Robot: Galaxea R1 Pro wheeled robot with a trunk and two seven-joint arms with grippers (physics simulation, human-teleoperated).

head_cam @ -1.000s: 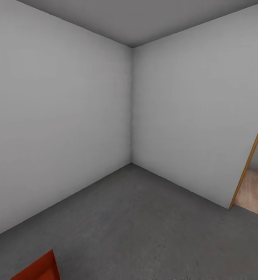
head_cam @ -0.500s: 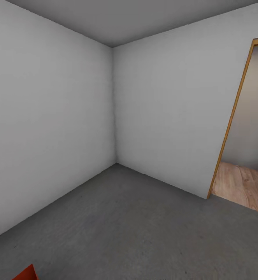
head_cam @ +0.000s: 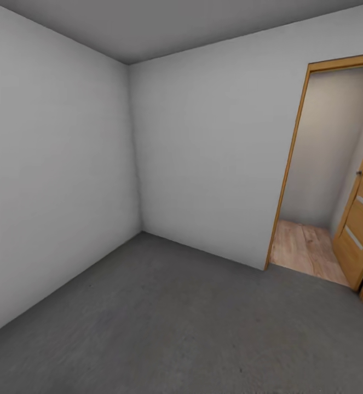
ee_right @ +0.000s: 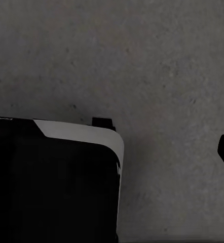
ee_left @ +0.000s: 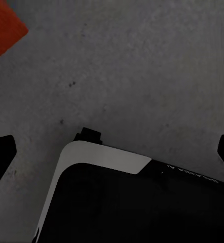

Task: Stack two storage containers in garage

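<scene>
View's swung right: doorway (head_cam: 312, 164) now in frame. Storage container (ee_left: 3, 30) sits on garage floor (head_cam: 176, 317) near your left gripper (ee_left: 112, 152), spread wide, empty. Right gripper: can't tell. Bin looks light, rigid; grab by rim walls.

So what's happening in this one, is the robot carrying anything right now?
Nothing is being carried. The robot is in the garage, on the grey concrete floor, looking at a bare corner and an open doorway with wood flooring beyond it. Both arms hang low over the floor: the left pincer is open and empty, with a corner of an orange-red container on the floor near it. One fingertip of the right pincer shows at the picture's edge, so its state is unclear.
</scene>
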